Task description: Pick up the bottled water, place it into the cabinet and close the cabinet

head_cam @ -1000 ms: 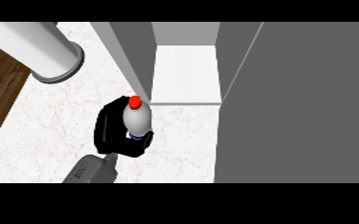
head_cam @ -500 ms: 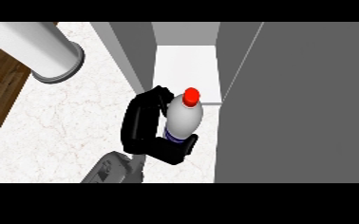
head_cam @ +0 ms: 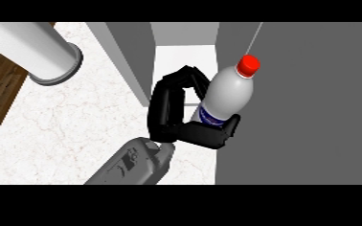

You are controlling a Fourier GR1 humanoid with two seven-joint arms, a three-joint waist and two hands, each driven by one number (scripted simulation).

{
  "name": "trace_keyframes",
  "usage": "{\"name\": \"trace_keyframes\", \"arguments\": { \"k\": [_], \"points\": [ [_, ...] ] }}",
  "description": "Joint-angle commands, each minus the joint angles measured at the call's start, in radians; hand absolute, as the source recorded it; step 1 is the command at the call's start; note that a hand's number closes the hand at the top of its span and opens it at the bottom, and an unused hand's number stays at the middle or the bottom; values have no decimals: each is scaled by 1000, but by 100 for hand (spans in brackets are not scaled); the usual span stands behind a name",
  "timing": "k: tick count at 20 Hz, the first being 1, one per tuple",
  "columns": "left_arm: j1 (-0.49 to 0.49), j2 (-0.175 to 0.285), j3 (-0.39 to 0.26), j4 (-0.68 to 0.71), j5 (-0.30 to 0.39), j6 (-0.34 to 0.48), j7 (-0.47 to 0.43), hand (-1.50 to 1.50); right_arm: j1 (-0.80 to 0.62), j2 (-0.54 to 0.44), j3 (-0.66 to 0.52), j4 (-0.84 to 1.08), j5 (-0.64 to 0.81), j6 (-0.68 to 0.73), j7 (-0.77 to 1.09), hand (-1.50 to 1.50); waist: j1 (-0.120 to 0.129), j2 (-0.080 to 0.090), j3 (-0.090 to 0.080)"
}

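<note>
Placement stage: the left hand [head_cam: 171, 115] is clenched round the bottled water [head_cam: 228, 93], with the fingers [head_cam: 185, 76] arched over the far side of the body and the thumb [head_cam: 212, 136] wrapped across the near side by the blue label, so the bottle's base is hidden. The right hand shows nowhere in this view. The bottle appears lifted clear of the marble counter [head_cam: 71, 124] and sits at the mouth of the cabinet [head_cam: 184, 33], over the white cabinet floor [head_cam: 176, 57]. Its red cap [head_cam: 248, 65] leans up and to the right, showing in front of the dark grey panel [head_cam: 297, 105]. Whether that panel is the open door or a side wall cannot be told, nor whether bottle and panel touch. Recommended procedure, as a judgement from this view: 1) bring the bottle toward upright before lowering, since a tilted base is likely to rock on release; 2) carry it deeper along the middle of the opening, keeping the cap clear of the dark grey panel and the hand clear of the light grey left wall [head_cam: 130, 62]; 3) set the base flat on the white cabinet floor, well inside, so that a closing door cannot strike it; 4) release only once the base is seated, then draw the hand straight out. The white cylinder [head_cam: 42, 52] at the upper left lies well apart and needs no attention
</note>
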State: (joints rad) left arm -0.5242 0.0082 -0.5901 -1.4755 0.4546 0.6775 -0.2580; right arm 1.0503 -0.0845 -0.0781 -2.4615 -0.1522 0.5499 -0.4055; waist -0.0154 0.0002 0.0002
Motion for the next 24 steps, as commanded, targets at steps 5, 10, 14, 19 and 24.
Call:
{"name": "trace_keyframes", "arguments": {
  "k": [5, 10, 14, 19, 24],
  "points": [
    [-194, -8, 80, 168, -28, 74, 46, 150, 37, -24, -112, -76, -171, 36, 20, -150, -13, 1, 0],
    [-232, -8, 48, 288, 24, 105, 13, 150, -59, 2, -31, -93, -114, -18, 132, -150, -6, 5, -1],
    [-304, -8, 90, 363, -1, 81, 40, 150, -65, -24, -104, -82, -173, -4, 106, -150, -3, 4, 0],
    [-310, -8, 124, 512, 10, 30, -41, 150, -48, -35, -127, -65, -219, 30, 111, -150, -10, 6, -1],
    [-354, -8, 189, 608, 65, 4, -90, 150, -38, -26, -141, -48, -224, 57, 81, -150, -19, 6, -1]
  ]
}}
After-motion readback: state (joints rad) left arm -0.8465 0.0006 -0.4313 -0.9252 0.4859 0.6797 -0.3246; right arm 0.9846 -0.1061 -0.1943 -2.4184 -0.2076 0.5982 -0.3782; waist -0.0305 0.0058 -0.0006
